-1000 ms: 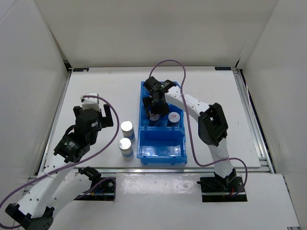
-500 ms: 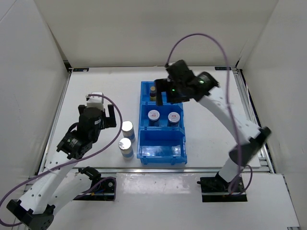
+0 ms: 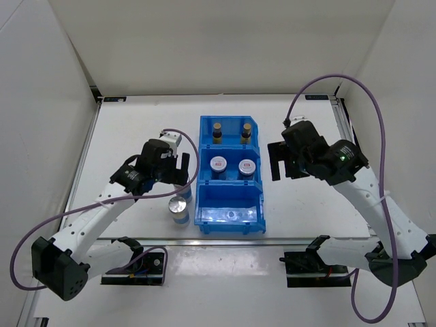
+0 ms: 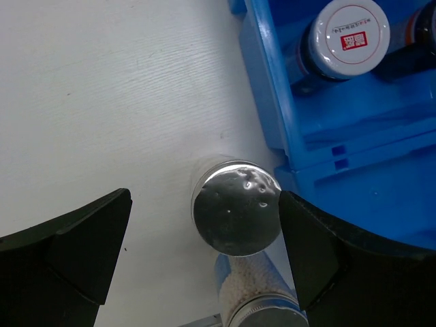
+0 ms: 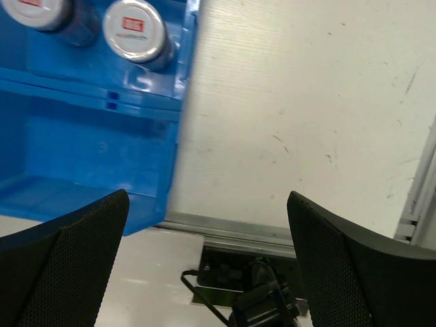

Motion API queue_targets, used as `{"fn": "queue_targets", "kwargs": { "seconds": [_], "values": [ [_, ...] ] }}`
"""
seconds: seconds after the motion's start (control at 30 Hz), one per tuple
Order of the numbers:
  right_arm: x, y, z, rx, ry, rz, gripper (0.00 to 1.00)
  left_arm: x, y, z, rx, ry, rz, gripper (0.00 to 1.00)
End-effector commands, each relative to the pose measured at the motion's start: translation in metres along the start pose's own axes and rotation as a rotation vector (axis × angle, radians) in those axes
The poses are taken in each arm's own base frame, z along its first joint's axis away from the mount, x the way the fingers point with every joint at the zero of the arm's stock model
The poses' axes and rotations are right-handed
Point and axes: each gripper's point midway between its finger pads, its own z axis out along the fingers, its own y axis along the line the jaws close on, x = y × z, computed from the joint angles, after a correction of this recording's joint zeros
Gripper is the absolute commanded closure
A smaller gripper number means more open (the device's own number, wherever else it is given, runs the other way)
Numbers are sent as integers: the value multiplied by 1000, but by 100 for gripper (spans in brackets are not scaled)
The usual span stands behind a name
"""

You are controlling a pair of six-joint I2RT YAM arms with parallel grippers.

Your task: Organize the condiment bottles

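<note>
Two white bottles with silver tops stand on the table left of the blue bin (image 3: 230, 216). My left gripper (image 3: 174, 172) is open and straddles the farther one (image 4: 236, 208), which it mostly hides in the top view. The nearer one (image 3: 180, 207) stands free and also shows in the left wrist view (image 4: 266, 300). Two dark-brown bottles (image 3: 217, 131) (image 3: 244, 131) stand in the bin's far compartment. Two grey bottles with red-white tops (image 3: 218, 164) (image 3: 247, 165) stand in the middle compartment. My right gripper (image 3: 280, 163) is open and empty, over the table right of the bin.
The bin's near compartment (image 5: 75, 146) holds nothing. A metal rail (image 5: 272, 231) runs along the table's near edge, with the arm bases below it. White walls enclose the table at the back and sides.
My right arm has swung from over the bin's far compartment out to the right of the bin. My left gripper has moved right, over the farther white bottle.
</note>
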Motion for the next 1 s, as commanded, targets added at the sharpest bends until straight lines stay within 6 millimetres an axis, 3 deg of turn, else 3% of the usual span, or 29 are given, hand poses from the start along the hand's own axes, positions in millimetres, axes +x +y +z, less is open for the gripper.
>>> {"fn": "queue_targets", "kwargs": {
  "seconds": [0.0, 0.33, 0.5, 0.57, 0.7, 0.8, 0.83, 0.97],
  "values": [
    [9, -18, 2, 79, 2, -24, 0, -15, -13, -11, 79, -37, 11, 0],
    [20, -26, 12, 136, 31, -34, 0, -5, -18, 1, 100, 20, 25, 0],
    [24, -28, 17, 154, 51, -44, 0, 11, -16, 13, 84, 99, 32, 0],
    [24, -28, 17, 154, 51, -44, 0, 6, -15, 13, 76, 88, 31, 4],
    [26, -30, 19, 166, 56, -48, 0, 2, -16, 11, 78, 76, 30, 20],
    [26, -30, 17, 163, 48, -45, 0, -5, -16, 3, 82, 55, 38, 40],
    [26, -30, 17, 163, 48, -45, 0, -9, -13, 1, 62, 47, 38, 52],
    [25, -33, 15, 169, 36, -42, 0, -50, -5, -30, 11, -68, 0, 78]
  ]
}}
